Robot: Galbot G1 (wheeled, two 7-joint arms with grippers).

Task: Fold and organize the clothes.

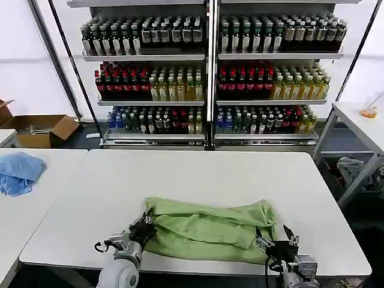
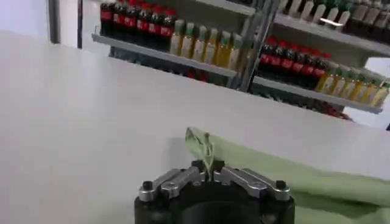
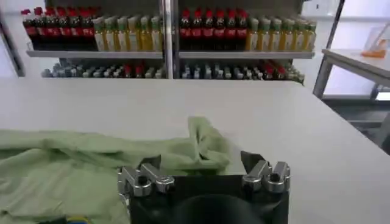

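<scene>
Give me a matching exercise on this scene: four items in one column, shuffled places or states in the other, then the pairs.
1. green polo shirt
2. left gripper
3. right gripper
4. light blue cloth

a. open, at the shirt's right end
b. bunched on the side table
c. shut on the shirt's left edge
d. lying folded lengthwise near the table's front edge

Pairs: 1-d, 2-c, 3-a, 4-b

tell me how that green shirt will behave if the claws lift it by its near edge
The green shirt would probably droop and sag: it already lies in soft wrinkled folds. It looks light, thin fabric. A fold pinched in the left claw bunches easily, so the layers may slide apart. The right claw is open beside it.
</scene>
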